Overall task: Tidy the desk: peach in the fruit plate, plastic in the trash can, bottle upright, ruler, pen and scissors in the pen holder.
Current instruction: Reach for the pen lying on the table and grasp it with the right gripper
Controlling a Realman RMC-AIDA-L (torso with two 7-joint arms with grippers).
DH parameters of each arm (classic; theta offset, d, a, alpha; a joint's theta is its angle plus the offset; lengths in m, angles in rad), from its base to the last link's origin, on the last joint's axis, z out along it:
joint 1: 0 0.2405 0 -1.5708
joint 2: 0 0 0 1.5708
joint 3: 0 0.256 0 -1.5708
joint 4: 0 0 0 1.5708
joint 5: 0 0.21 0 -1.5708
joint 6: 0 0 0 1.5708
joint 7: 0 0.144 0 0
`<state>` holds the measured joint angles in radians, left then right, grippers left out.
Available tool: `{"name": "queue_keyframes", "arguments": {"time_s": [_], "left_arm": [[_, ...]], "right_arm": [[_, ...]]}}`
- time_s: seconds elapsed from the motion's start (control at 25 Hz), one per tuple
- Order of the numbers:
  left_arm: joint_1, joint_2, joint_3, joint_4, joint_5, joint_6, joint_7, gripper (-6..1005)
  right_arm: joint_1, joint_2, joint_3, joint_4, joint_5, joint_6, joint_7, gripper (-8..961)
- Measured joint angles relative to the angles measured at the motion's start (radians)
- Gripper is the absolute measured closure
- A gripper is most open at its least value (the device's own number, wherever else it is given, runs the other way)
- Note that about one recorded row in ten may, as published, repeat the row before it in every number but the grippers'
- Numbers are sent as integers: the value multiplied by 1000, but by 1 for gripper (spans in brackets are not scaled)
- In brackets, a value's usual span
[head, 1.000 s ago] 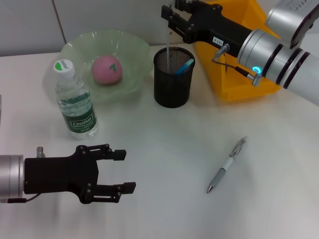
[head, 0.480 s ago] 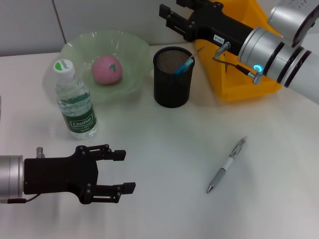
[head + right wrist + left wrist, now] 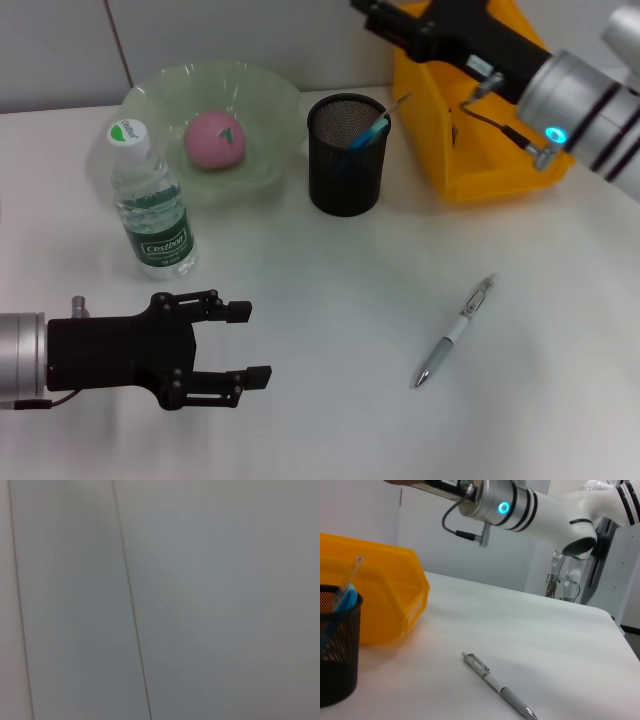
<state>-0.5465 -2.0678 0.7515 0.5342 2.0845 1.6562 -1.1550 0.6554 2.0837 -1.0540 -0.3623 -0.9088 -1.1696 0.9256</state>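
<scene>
Right hand (image 3: 385, 14) high above the yellow plastic bin (image 3: 500, 150), gripper open, left hand (image 3: 245, 345) released, hovering low over the white tabletop (image 3: 330, 300), silver click pen (image 3: 455, 332) lying loose on it, well apart from the black mesh pen holder (image 3: 345, 160), pink peach (image 3: 214, 140) in the pale green glass plate (image 3: 260, 100), clear water bottle (image 3: 148, 205) upright beside it.

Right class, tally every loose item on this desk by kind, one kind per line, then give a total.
Bottle: 1
Peach: 1
Fruit plate: 1
Pen holder: 1
Yellow bin: 1
Pen: 1
Clear ruler: 1
Blue-handled item, likely scissors: 1
Total: 8
</scene>
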Motion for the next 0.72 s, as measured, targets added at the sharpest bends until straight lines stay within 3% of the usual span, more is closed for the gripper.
{"name": "queue_keyframes", "arguments": {"time_s": [0.36, 0.48, 0.72], "left_arm": [[1, -1, -2, -1, 0, 3, 0, 196], [0, -2, -3, 0, -1, 2, 0, 196], [-6, -3, -3, 0, -3, 3, -2, 196]], "right_arm": [[-127, -10, -11, -80, -4, -195, 164, 188], [-188, -23, -3, -148, -95, -283, 275, 188], [-237, -46, 1, -266, -268, -362, 416, 189]]}}
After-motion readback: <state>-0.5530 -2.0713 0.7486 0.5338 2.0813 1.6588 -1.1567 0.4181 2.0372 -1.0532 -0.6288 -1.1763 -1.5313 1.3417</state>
